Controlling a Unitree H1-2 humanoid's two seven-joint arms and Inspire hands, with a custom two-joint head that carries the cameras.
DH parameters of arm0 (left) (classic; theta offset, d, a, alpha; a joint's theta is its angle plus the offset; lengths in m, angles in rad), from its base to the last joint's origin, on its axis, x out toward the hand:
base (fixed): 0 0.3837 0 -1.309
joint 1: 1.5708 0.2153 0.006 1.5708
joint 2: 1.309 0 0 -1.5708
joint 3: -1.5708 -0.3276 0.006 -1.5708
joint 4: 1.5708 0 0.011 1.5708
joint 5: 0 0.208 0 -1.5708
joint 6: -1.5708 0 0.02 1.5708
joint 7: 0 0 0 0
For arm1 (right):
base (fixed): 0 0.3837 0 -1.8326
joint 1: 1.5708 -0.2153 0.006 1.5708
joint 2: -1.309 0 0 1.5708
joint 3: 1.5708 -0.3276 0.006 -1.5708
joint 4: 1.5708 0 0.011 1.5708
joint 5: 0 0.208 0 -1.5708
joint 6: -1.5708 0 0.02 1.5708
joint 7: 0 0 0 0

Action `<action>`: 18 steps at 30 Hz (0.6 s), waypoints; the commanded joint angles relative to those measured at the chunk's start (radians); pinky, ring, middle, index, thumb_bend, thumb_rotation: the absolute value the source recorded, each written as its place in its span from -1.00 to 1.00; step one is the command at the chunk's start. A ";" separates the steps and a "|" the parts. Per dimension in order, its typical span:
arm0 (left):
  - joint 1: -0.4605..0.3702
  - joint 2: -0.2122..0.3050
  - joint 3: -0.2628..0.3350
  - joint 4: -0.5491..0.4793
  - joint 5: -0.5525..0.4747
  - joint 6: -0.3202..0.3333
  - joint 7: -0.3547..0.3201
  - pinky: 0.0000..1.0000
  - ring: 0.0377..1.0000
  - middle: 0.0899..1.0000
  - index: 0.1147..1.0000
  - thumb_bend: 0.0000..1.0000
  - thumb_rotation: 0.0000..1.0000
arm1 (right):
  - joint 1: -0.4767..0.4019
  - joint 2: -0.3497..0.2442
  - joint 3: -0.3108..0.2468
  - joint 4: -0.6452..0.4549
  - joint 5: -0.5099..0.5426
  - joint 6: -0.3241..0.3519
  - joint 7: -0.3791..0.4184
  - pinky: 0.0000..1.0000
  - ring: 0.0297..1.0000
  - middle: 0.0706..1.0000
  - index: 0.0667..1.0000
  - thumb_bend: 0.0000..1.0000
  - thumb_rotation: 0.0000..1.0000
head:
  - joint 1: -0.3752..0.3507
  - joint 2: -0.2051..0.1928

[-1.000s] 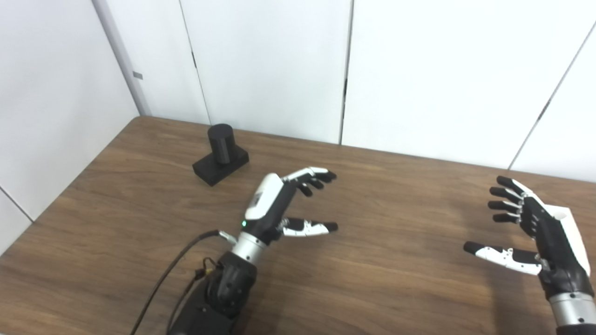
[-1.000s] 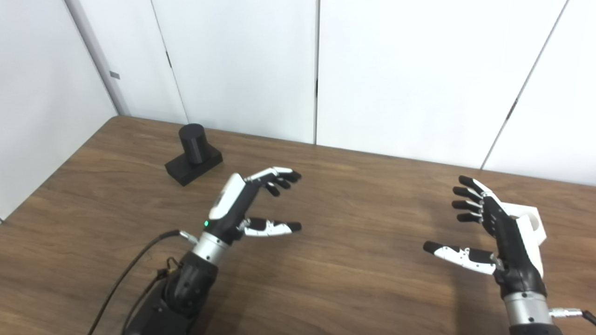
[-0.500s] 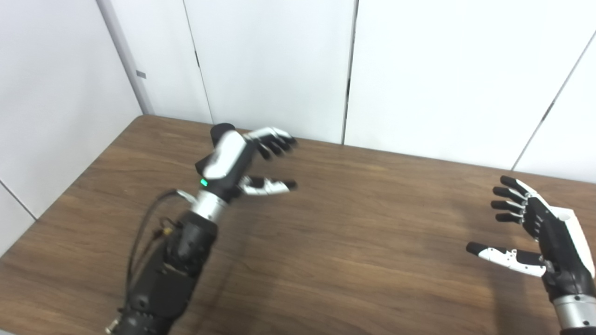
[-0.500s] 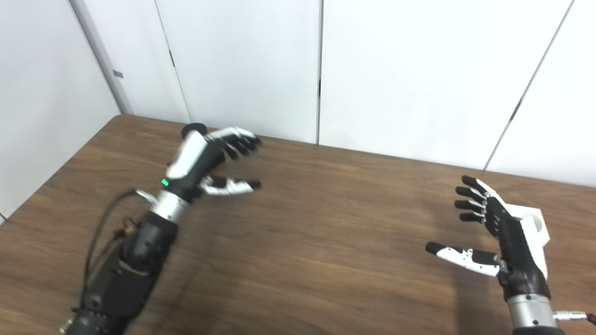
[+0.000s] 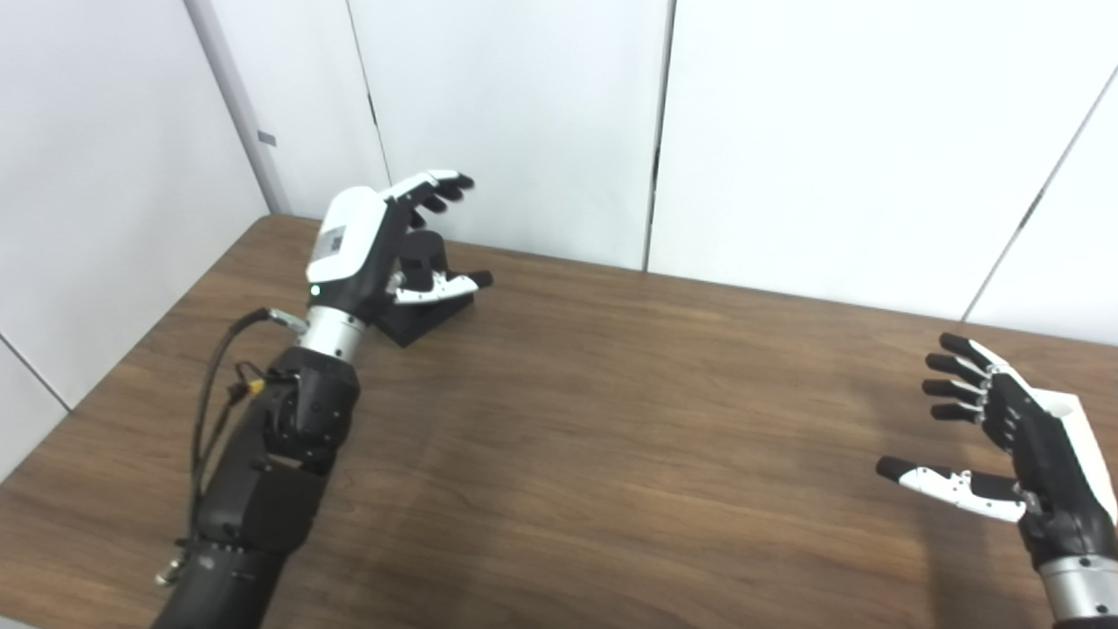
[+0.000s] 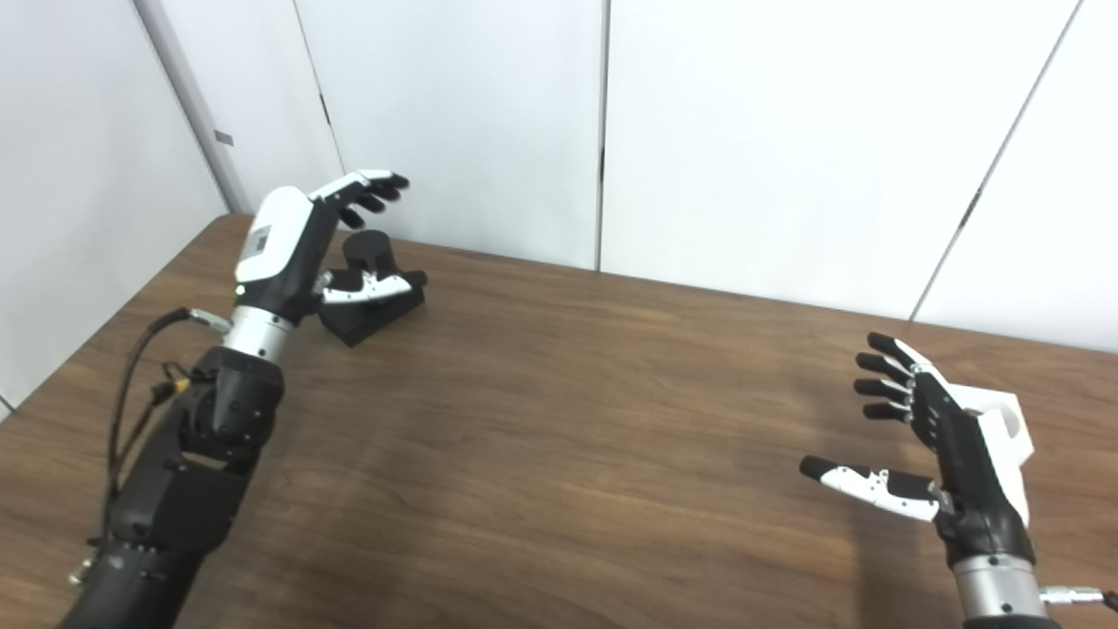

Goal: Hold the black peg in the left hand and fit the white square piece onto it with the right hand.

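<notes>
The black peg [image 6: 368,255], a short upright cylinder on a black square base [image 6: 376,314], stands at the far left of the wooden table [image 6: 559,419]. My left hand [image 6: 301,245] is open around it, fingers above the peg top and thumb in front of it, without gripping. The white square piece [image 6: 1004,430] with a round hole lies at the right edge, mostly hidden behind my right hand [image 6: 935,437]. That hand is open and empty, just left of the piece.
White wall panels [image 6: 742,140] stand close behind the table's far edge. A black cable [image 6: 131,384] hangs along my left forearm.
My left hand has moved from the table's middle far and left up to the peg, staying open. My right hand has barely moved. The camera shifted slightly.
</notes>
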 commanded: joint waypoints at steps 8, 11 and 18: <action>-0.094 0.059 0.009 0.047 0.119 0.115 0.096 0.55 0.79 0.78 0.64 0.83 -0.40 | -0.026 -0.011 -0.011 -0.048 0.007 -0.007 0.003 0.31 0.46 0.57 0.67 0.42 -1.00 | 0.006 0.005; -0.096 0.050 0.011 0.036 0.145 0.186 0.104 0.49 0.81 0.81 0.65 0.85 -0.37 | -0.027 -0.012 -0.012 -0.050 0.009 -0.006 0.004 0.31 0.46 0.58 0.68 0.41 -1.00 | 0.009 0.003; -0.095 0.048 -0.016 -0.002 0.232 0.374 0.074 0.50 0.90 0.91 0.70 0.99 -0.25 | -0.026 -0.014 -0.014 -0.051 0.010 -0.011 0.005 0.31 0.46 0.59 0.68 0.41 -1.00 | 0.009 0.003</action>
